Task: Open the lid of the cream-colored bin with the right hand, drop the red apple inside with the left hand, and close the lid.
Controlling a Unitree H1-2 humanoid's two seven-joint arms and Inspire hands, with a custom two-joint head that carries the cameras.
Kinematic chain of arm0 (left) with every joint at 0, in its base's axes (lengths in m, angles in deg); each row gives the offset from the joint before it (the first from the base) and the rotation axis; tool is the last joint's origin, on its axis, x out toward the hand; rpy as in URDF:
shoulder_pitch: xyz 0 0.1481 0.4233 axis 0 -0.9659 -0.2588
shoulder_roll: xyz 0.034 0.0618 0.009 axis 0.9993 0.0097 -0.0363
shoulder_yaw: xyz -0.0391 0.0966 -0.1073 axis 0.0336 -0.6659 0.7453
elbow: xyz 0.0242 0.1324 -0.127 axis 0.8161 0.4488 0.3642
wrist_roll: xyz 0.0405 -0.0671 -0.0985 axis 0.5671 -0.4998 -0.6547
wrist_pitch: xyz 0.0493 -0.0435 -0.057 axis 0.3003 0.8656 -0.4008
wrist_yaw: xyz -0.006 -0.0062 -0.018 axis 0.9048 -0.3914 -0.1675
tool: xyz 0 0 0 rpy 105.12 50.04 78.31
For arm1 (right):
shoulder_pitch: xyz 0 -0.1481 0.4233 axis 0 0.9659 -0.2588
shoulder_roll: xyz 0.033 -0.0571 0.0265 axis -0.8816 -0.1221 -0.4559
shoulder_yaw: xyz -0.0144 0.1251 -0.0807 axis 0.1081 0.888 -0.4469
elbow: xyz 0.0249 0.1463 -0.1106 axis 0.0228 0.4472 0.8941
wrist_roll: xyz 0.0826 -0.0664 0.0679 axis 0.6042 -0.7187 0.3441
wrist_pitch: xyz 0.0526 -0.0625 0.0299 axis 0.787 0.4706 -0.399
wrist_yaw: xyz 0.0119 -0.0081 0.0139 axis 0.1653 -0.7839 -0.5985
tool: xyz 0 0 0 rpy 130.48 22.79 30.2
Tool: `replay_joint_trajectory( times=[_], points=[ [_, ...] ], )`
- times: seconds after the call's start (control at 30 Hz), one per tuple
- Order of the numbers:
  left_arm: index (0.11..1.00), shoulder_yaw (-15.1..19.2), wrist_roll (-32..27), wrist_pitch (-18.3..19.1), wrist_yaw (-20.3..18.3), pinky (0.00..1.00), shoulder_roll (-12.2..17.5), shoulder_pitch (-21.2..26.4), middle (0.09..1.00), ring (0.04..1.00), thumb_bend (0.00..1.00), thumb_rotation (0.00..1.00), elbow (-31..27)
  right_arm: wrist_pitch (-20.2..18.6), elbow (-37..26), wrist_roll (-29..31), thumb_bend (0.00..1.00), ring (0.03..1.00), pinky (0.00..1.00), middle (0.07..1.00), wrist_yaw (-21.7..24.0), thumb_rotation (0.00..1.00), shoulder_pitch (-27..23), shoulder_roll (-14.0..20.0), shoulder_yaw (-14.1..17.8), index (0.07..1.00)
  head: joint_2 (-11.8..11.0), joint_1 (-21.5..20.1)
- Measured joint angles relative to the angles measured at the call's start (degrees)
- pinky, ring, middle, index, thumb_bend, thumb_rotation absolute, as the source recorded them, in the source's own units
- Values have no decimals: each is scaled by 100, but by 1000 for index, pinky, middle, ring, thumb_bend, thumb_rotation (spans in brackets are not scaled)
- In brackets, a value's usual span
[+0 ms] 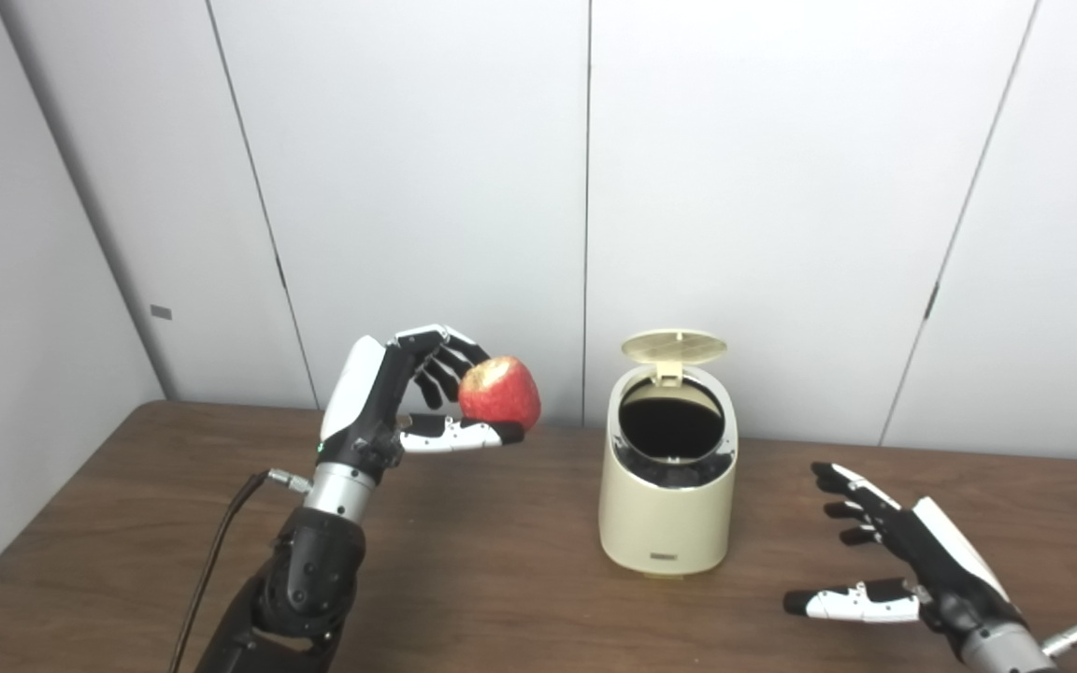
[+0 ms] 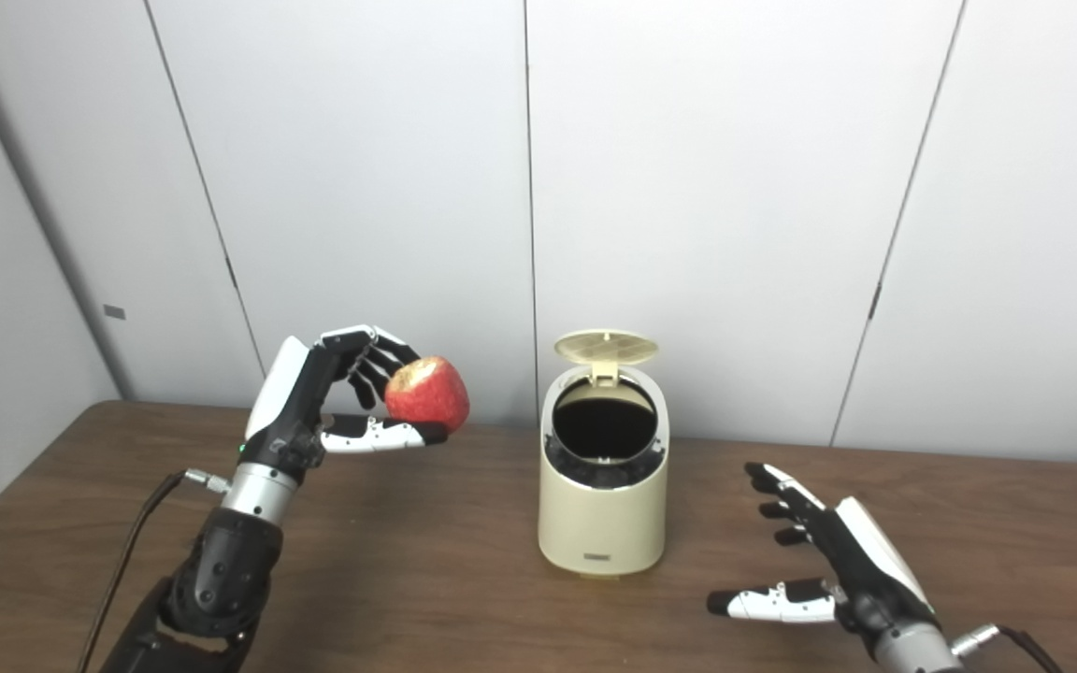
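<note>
Holding the red apple (image 1: 499,391): left hand (image 1: 398,402) fingers; right hand (image 2: 828,561) fingers wide, lid (image 2: 606,346) up.

A bare test room or lab: plain white wall panels (image 1: 426,187) fill the frame's upper part, a brown wooden counter (image 1: 501,561) the lower.

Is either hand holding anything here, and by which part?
The left hand holds the red apple by its sides and underside, thumb beneath. The right hand is open, holding nothing.
</note>
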Motion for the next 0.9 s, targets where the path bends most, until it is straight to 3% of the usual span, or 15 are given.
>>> replay_joint_trajectory(
  times=[0.53, 0.9],
  points=[
    [481, -159, 209, 7, -42, 286, -698, 424, 481, 397, 526, 0, 86, 0, 220, -125, 779, 835, 691, 896, -125, 290, -145, -68, -76, 901, -53, -88],
    [480, -168, 152, -262, -2, 277, -933, 635, 482, 388, 525, 0, 495, -34, 202, -211, 792, 829, 697, 891, -130, 306, -146, -75, -111, 901, 0, -229]
  ],
)
